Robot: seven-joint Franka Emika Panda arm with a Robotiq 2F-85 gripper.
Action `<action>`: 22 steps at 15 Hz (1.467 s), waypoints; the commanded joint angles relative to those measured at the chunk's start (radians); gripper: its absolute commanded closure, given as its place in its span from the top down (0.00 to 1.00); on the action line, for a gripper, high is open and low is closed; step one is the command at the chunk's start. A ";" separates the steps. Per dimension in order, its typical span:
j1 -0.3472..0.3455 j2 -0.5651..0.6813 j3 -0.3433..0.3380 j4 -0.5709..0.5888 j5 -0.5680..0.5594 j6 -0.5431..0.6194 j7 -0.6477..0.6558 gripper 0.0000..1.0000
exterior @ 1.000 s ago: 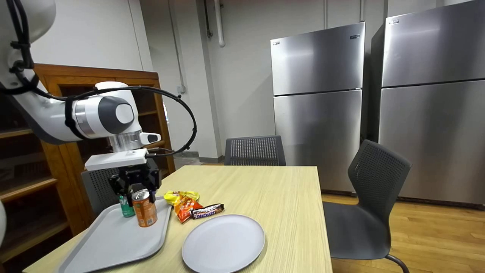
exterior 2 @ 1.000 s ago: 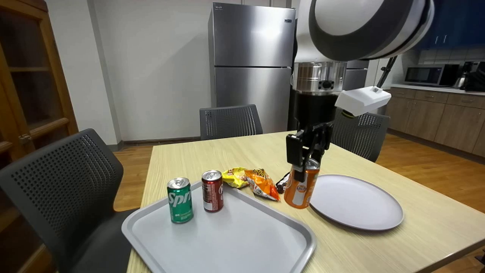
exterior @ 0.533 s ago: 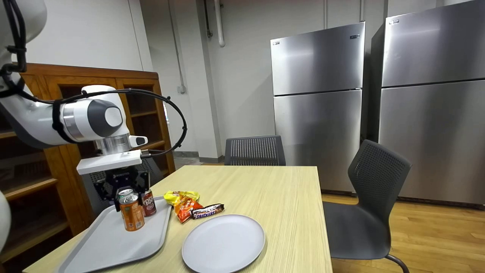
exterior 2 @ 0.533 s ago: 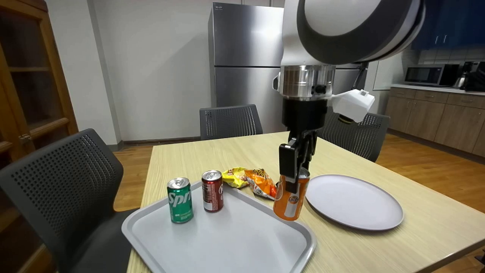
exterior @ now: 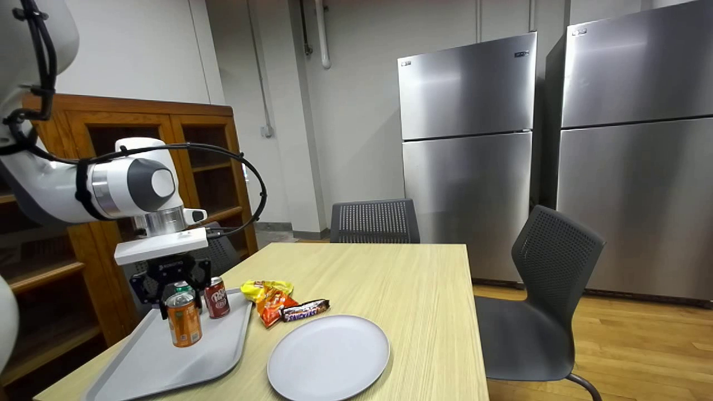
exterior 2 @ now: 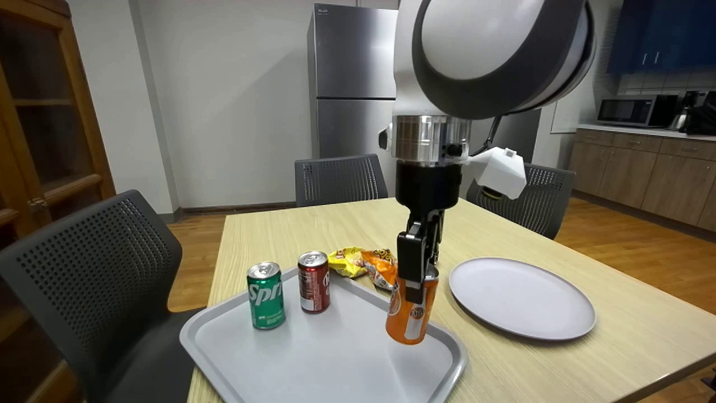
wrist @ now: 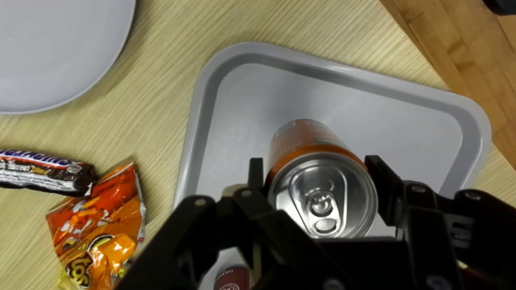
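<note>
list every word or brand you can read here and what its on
"Spri" on the green can
"SNICKERS" on the candy bar
"tos" on the orange bag
Probably "DR" on the red can
Everything else is too small or blurred: orange can, fridge badges, label on the gripper

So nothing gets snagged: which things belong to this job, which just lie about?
Likely the job: gripper, orange soda can it holds, tray beneath.

Untouched, apparently lying about: Sprite can, Dr Pepper can, Snickers bar, orange snack bag, yellow snack bag, plate.

Holds the arm (exterior: 55, 186) bent, points the gripper (wrist: 314, 169) almost straight down beneath the wrist (exterior: 164, 221), and grips with both fingers (exterior 2: 411, 257) only partly spread.
</note>
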 commanded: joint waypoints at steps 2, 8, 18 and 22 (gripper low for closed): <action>-0.015 0.094 0.023 0.087 -0.007 0.010 -0.058 0.38; -0.018 0.203 0.028 0.176 -0.059 0.012 -0.047 0.38; 0.008 0.305 -0.012 0.257 -0.230 0.081 0.038 0.38; 0.019 0.327 -0.034 0.275 -0.291 0.109 0.078 0.38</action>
